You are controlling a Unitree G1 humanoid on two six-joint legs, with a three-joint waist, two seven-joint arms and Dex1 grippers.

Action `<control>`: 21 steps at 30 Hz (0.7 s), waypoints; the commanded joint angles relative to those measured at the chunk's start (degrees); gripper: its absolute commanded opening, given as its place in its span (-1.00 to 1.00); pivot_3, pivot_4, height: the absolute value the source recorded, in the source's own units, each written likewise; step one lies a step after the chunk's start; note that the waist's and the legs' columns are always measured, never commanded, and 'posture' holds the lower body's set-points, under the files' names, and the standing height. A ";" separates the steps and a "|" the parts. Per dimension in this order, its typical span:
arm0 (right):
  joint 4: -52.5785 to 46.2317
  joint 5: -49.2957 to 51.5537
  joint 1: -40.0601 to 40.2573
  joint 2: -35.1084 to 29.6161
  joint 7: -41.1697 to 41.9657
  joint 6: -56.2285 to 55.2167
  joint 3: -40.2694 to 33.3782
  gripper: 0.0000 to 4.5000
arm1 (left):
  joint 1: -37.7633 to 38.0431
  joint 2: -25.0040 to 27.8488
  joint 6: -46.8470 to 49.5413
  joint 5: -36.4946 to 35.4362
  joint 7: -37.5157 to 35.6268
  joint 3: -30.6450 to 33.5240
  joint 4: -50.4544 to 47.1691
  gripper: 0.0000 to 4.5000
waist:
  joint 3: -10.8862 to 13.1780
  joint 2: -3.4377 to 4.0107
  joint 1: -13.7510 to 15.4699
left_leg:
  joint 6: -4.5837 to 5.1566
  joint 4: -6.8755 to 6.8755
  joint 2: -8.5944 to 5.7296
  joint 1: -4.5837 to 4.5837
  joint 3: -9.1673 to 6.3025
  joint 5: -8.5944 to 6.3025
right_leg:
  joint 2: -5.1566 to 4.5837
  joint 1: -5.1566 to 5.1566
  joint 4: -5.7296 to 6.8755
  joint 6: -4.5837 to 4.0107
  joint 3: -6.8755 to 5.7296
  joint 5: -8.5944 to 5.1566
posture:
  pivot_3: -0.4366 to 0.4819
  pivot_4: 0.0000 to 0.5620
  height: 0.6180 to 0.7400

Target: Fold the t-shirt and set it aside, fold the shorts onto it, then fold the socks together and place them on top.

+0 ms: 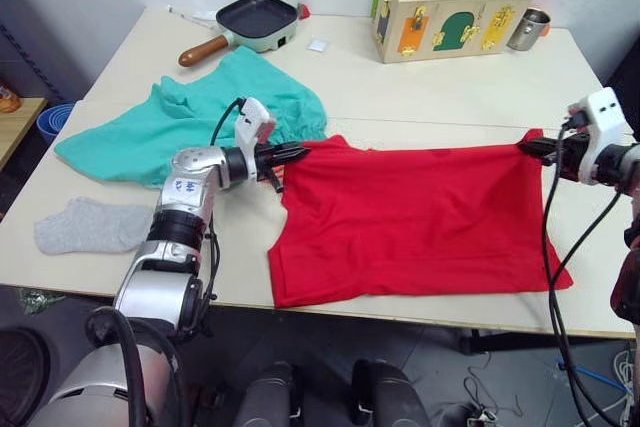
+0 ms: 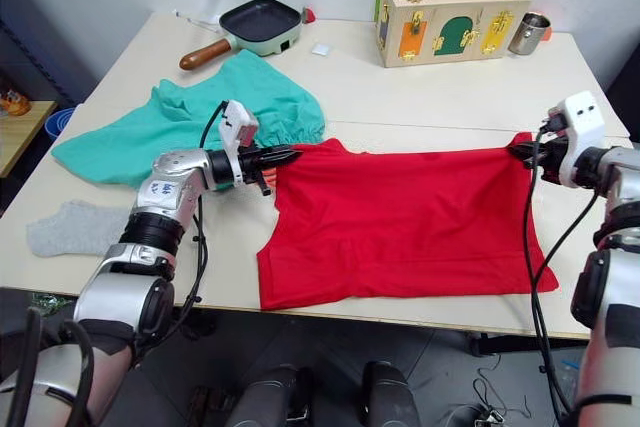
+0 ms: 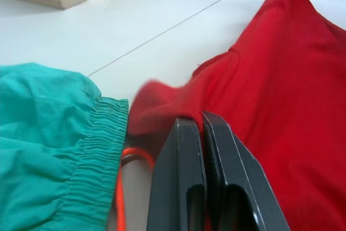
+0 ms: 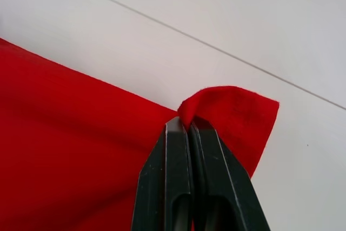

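The red t-shirt (image 1: 420, 217) lies spread across the table's front right, stretched between both grippers. My left gripper (image 1: 300, 153) is shut on its far left corner, beside the shorts' waistband. My right gripper (image 1: 527, 147) is shut on its far right corner, where the cloth curls up (image 4: 230, 106). The teal-green shorts (image 1: 190, 117) lie crumpled at the left, an orange scissors handle showing by my left fingers (image 3: 186, 177). One light grey sock (image 1: 85, 225) lies flat at the front left edge.
A green frying pan (image 1: 255, 22) with a wooden handle sits at the back. A wooden latch box (image 1: 450, 15) and a metal cup (image 1: 527, 29) stand at the back right. A small white square (image 1: 318, 45) lies near the pan.
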 commanded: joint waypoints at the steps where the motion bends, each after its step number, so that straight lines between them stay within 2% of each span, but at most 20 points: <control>1: -2.10 2.23 2.43 -2.60 1.26 -0.04 -2.12 -0.98 | 1.77 1.12 0.45 -1.39 -0.15 0.83 -4.98 -1.00 | 0.00 0.00 0.00 | 0.01 0.01 0.00 0.00 0.02 0.01 | -0.01 0.00 0.00 0.00 0.01 0.00 | -0.05 -0.47 1.00; 12: -7.92 5.16 17.43 -1.87 2.11 0.99 -2.90 -0.98 | 12.52 3.57 4.45 0.42 -0.02 -4.14 -19.86 -1.00 | -0.01 0.00 0.18 | 0.07 0.06 0.00 0.04 -0.01 0.04 | -0.07 0.04 0.06 0.00 0.03 0.00 | -0.05 -0.47 1.00; 19: -11.50 6.78 21.17 -1.79 -0.25 0.63 -3.52 -0.98 | 15.17 4.47 9.82 -0.18 1.63 -4.40 -24.63 -1.00 | -0.01 0.00 0.06 | 0.05 0.09 0.01 0.12 0.00 0.05 | -0.14 0.07 0.15 0.00 0.10 0.00 | -0.05 -0.47 1.00; 21: -12.01 7.43 21.21 -2.02 0.83 2.37 -3.32 -1.00 | 15.64 4.65 13.03 -0.84 2.77 -3.74 -26.11 -0.79 | -0.01 0.00 0.06 | 0.05 0.09 0.01 0.13 0.01 0.05 | -0.14 0.08 0.15 0.00 0.11 0.00 | -0.05 -0.47 1.00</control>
